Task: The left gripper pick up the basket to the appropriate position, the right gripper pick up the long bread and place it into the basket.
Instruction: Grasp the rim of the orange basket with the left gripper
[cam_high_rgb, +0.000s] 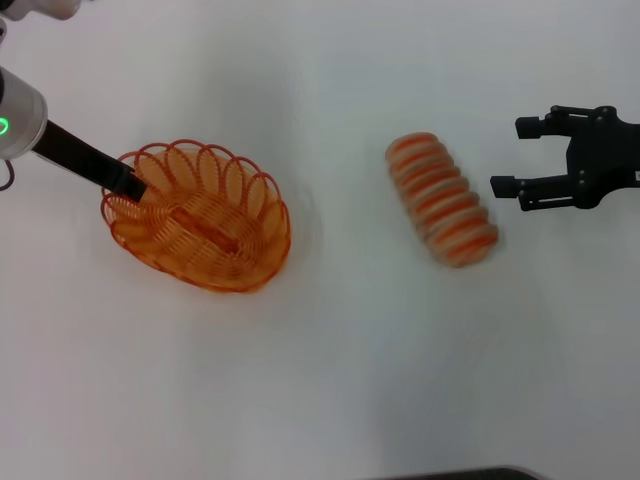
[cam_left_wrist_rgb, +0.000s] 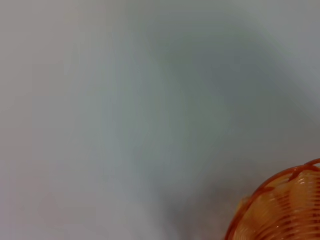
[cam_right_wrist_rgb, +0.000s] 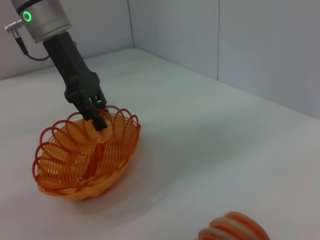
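A: What is the work lying on?

B: A plain white table (cam_high_rgb: 330, 380), smooth and matte. In the right wrist view, pale grey wall panels (cam_right_wrist_rgb: 240, 40) rise behind it, with 2 upright seams showing.

A: And the basket?

B: The oval orange wire basket (cam_high_rgb: 235, 262) sits on the table toward the robot's left. Its rim is a row of scalloped loops, its floor is close woven wire, and it appears to rest tilted, though I cannot tell if it is lifted. The left wrist view catches only 1 curved corner of it.

A: Who is reaching for it?

B: The black 2-fingered left gripper (cam_high_rgb: 128, 182), on a silver-white wrist with a green ring light, is at the rim's left end. In the right wrist view its fingers (cam_right_wrist_rgb: 98, 118) are still partly open among the rim loops.

A: The bread?

B: The oblong ridged toy loaf striped orange and cream (cam_high_rgb: 442, 198) lies on the table right of the basket, well apart from it, lying diagonally.

A: And the other arm?

B: The black right gripper (cam_high_rgb: 510, 157) hovers just right of the loaf, fingers spread, holding nothing.

A: Any writing?

B: I can read no labels or brands.
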